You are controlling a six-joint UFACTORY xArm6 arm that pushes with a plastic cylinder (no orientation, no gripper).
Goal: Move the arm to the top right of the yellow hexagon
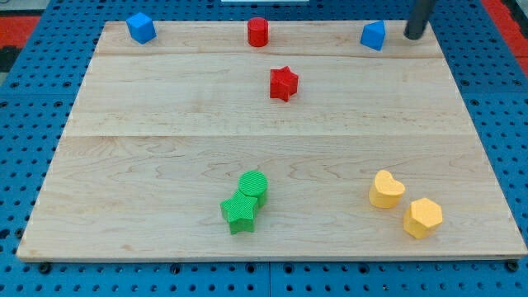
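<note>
The yellow hexagon (423, 218) lies near the board's bottom right corner. A yellow heart-shaped block (386, 189) sits just up and left of it, close but apart. My tip (412, 36) is at the view's top right, just right of a blue block (374, 35), far above the yellow hexagon. The rod rises out of the view's top edge.
A blue cube (141, 27) is at the top left. A red cylinder (258, 31) is at top centre, a red star (283, 83) below it. A green cylinder (253, 185) touches a green star (240, 213) at bottom centre. The wooden board (165, 148) rests on blue pegboard.
</note>
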